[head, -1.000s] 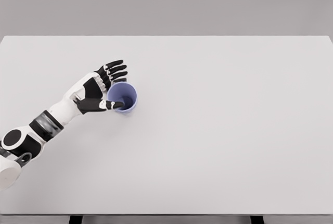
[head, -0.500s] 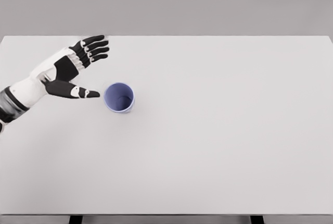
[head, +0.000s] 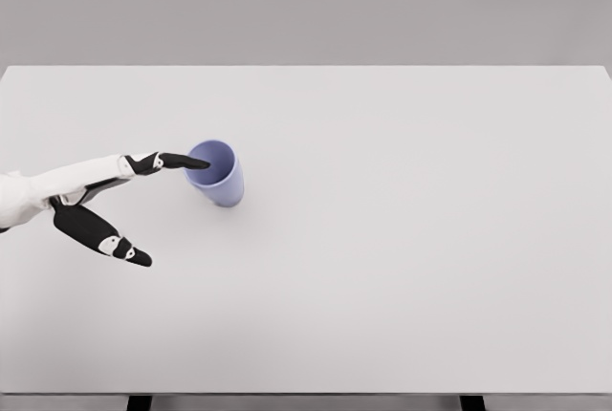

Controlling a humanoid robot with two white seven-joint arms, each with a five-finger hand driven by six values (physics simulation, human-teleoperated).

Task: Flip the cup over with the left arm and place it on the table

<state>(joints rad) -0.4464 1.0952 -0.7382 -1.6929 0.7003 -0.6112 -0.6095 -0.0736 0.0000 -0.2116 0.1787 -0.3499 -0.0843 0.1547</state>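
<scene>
Head view. I see the white table [head: 402, 268] filling most of the picture, with a plain grey wall behind its far edge. The blue cup [head: 219, 175] sits on the left half of the table, nearer the far edge than the near one and well clear of the left edge. It leans, its open mouth turned up and toward the left edge (I cannot tell whether its base lies flat on the surface).

My left hand [head: 96, 203] comes in from the left edge of the table, its white forearm cut off by the picture border. The fingers are spread and grasp nothing. The upper fingers [head: 167, 161] stretch toward the cup, the dark tip reaching the near-left part of the rim; from this angle I cannot tell whether it touches the rim or hovers just above it. The thumb [head: 107, 238] points away toward the near edge of the table, well apart from the cup.
</scene>
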